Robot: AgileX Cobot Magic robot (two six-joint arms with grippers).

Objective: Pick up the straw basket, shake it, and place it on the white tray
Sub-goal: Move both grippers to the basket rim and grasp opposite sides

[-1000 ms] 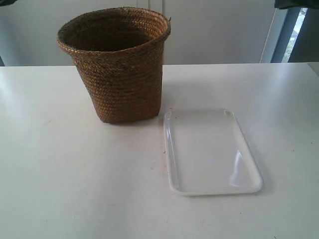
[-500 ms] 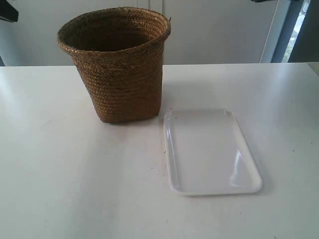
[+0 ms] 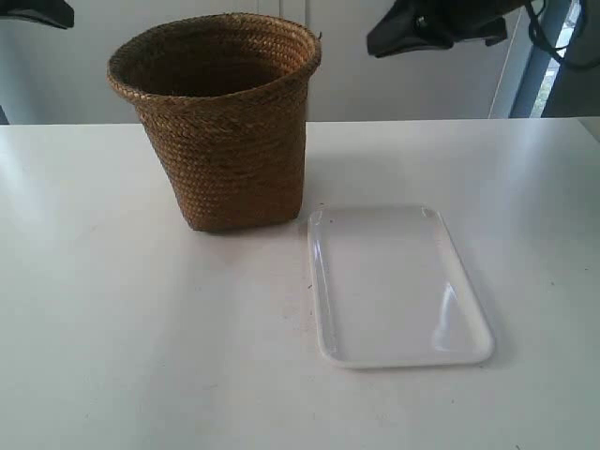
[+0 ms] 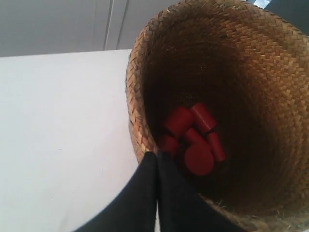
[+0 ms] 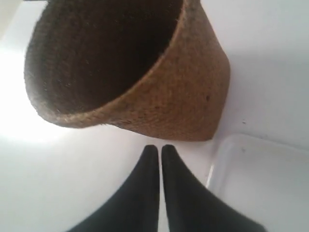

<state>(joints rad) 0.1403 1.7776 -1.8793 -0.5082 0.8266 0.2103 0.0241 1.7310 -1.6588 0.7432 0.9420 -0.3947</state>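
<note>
Both arms have come into the top of the exterior view since half a second ago: the arm at the exterior view's right (image 3: 436,28) now hangs as a dark mass in the upper right of the frame, and the arm at the exterior view's left (image 3: 36,11) pokes in at the upper left corner.

I see a plain white table (image 3: 141,328), matte and faintly specked, running back to a pale wall (image 3: 403,84); a bluish upright strip (image 3: 534,66) stands at the upper right edge.

On my left wrist view the left gripper (image 4: 157,157) has its dark fingers pressed together, holding nothing, just over the rim of the straw basket (image 3: 230,150); red cylinders (image 4: 193,140) lie in its bottom. The right gripper (image 5: 158,150) is likewise pressed together and empty, above the table near the basket's side.

Basket and white tray (image 3: 394,281) have not shifted: the basket stands upright on the table in the upper left of the frame, its base just beside the tray's far left corner.
</note>
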